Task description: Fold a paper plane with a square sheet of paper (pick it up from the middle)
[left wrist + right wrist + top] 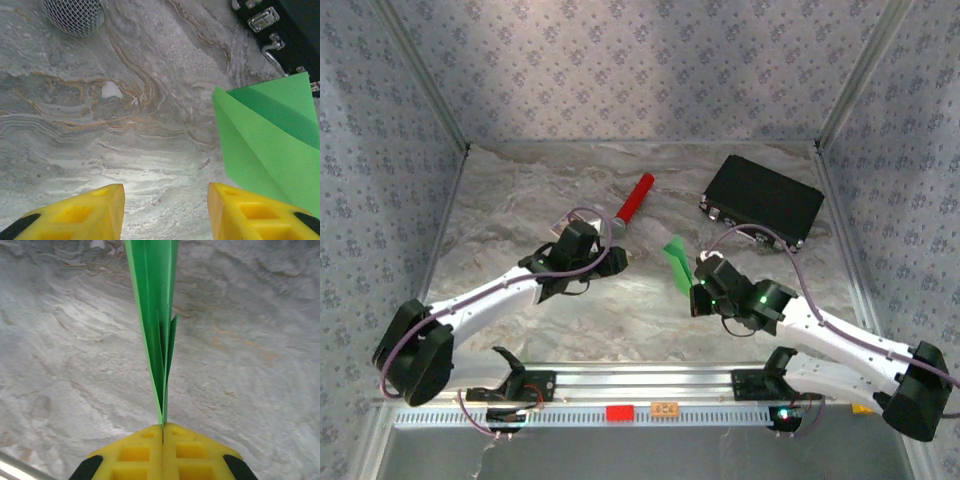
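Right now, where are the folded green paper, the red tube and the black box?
The folded bright green paper (677, 264): top view, middle of its green surface.
The slim red cylinder (636, 199): top view, middle of its red body.
The flat black case (767, 196): top view, centre of its lid.

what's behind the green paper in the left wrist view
The black case, with its metal latches, lies behind the folded green paper. The paper's upper tip covers a stretch of the case's edge, so that part cannot be seen. The marbled table lies around them.
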You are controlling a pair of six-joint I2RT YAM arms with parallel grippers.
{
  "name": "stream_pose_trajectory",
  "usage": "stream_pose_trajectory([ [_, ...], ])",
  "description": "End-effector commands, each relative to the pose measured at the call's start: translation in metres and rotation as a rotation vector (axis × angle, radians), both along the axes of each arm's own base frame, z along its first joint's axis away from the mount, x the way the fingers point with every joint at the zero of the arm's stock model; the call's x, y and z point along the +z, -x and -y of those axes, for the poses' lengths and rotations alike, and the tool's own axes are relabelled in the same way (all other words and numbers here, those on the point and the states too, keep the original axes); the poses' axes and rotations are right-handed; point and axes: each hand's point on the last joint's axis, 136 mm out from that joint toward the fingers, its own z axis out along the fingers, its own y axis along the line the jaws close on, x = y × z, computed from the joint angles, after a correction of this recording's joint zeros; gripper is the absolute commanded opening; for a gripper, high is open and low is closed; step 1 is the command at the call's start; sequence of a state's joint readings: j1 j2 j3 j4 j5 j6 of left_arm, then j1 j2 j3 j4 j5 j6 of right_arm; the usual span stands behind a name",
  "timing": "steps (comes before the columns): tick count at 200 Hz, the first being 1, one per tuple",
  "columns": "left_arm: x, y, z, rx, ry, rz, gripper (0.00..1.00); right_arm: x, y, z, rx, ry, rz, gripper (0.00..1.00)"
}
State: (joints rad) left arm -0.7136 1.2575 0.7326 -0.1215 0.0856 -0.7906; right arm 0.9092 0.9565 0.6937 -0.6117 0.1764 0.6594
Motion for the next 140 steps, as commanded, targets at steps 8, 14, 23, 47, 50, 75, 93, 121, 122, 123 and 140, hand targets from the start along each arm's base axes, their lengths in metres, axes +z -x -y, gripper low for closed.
stream_pose_trajectory([
  [8,-0.001,0.002,-0.018,0.054,-0.042,0.025,0.48,0.01,-0.008,0.03,-0.052,0.216,0.092,0.01],
  [14,-0.001,0.002,-0.02,0.061,-0.045,0.027,0.48,0.011,-0.008,0.031,-0.052,0.234,0.1,0.01],
  [23,0.0,0.002,-0.023,0.071,-0.05,0.033,0.48,0.013,-0.008,0.031,-0.049,0.254,0.112,0.01],
  [47,0.003,0.002,-0.031,0.097,-0.055,0.049,0.51,0.015,-0.009,0.033,-0.053,0.308,0.138,0.01],
  [50,0.003,0.002,-0.031,0.098,-0.058,0.05,0.51,0.016,-0.01,0.033,-0.054,0.317,0.141,0.01],
  [75,0.003,0.003,-0.035,0.109,-0.065,0.045,0.52,0.018,-0.011,0.037,-0.055,0.379,0.158,0.01],
  [93,0.002,0.004,-0.037,0.114,-0.065,0.04,0.52,0.02,-0.011,0.038,-0.054,0.409,0.172,0.01],
  [121,0.003,0.003,-0.043,0.146,-0.066,0.045,0.54,0.02,-0.011,0.043,-0.06,0.462,0.18,0.01],
  [122,0.003,0.003,-0.043,0.146,-0.067,0.045,0.54,0.02,-0.011,0.044,-0.061,0.465,0.181,0.01],
  [123,0.003,0.003,-0.044,0.147,-0.068,0.046,0.54,0.02,-0.012,0.044,-0.061,0.467,0.182,0.01],
  [140,0.003,0.003,-0.048,0.162,-0.077,0.048,0.55,0.021,-0.012,0.047,-0.069,0.513,0.191,0.01],
])
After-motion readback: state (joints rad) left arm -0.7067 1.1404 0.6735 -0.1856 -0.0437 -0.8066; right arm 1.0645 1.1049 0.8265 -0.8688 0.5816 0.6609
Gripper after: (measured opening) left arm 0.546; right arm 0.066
